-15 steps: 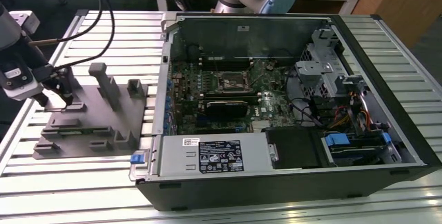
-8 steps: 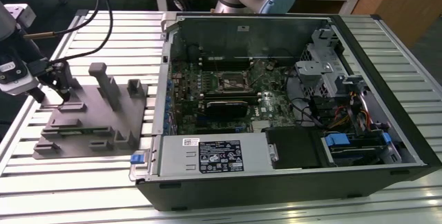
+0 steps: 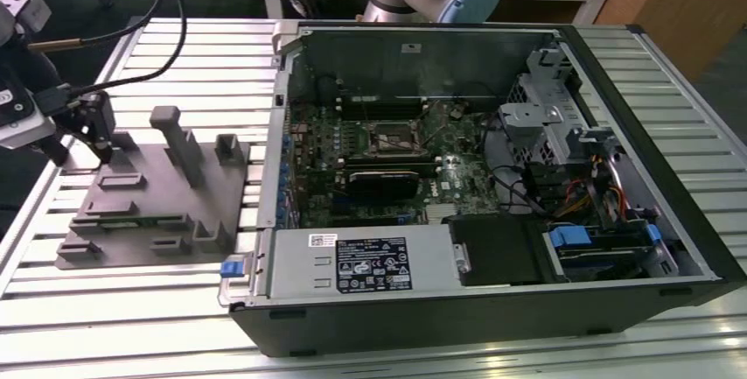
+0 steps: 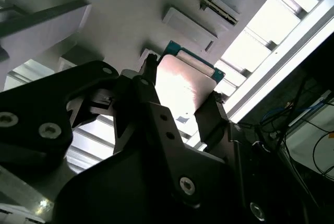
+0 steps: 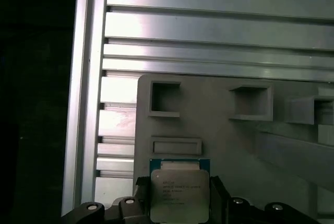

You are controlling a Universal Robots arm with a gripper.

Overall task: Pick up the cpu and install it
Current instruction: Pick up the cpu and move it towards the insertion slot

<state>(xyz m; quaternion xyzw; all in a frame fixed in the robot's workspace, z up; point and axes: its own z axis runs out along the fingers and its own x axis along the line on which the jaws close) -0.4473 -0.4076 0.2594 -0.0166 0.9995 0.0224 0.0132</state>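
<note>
The cpu, a flat square chip with a silver top and a thin green rim, sits between the two black fingers of my gripper. In the second wrist view the cpu shines bright, with my gripper shut on its two opposite edges. The chip is at the edge of the gray fixture tray; I cannot tell whether it still touches it. In the exterior view my gripper hangs over the tray's far corner at that view's left.
An open computer case lies at the exterior view's right, its motherboard socket uncovered and a black heatsink block just in front. The tray carries raised posts and pockets. All of it rests on a slatted aluminium table.
</note>
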